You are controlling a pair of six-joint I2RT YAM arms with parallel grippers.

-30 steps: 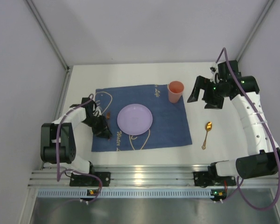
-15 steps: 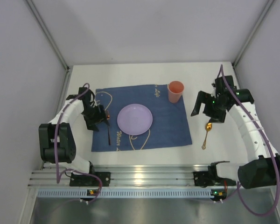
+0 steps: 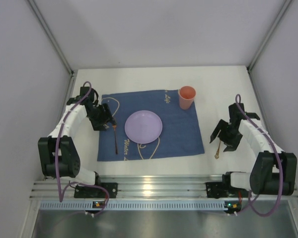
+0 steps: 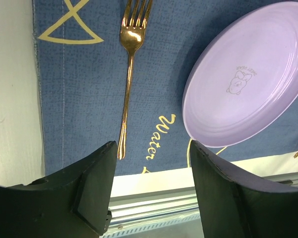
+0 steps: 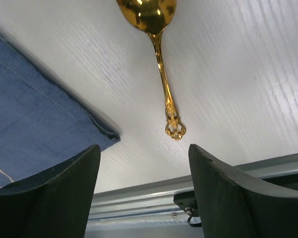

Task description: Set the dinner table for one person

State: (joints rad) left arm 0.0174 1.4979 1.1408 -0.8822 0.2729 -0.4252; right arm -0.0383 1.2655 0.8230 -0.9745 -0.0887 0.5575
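You have one flat white dinner table [image 3: 154, 79] with a faint grain. It carries one woven blue placemat [image 3: 181, 134], one round glossy lilac plate [image 3: 143, 126], one tapered coral cup [image 3: 186, 97], one slim gold fork [image 4: 125, 99] and one ornate gold spoon [image 5: 161, 64]. Both pincers are spread and pinch nothing. The left gripper [image 4: 150, 148] hangs over the placemat by the fork, and the right gripper [image 5: 144, 148] hangs over bare tabletop by the spoon.

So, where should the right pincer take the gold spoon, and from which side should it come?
Take the gold spoon at the thin straight shank, between the bowl and the ornate end. It lies flat on the white table, apart from the blue placemat, so come from straight above with the right pincer, one finger on each side. The rounded bowl would likely slip.
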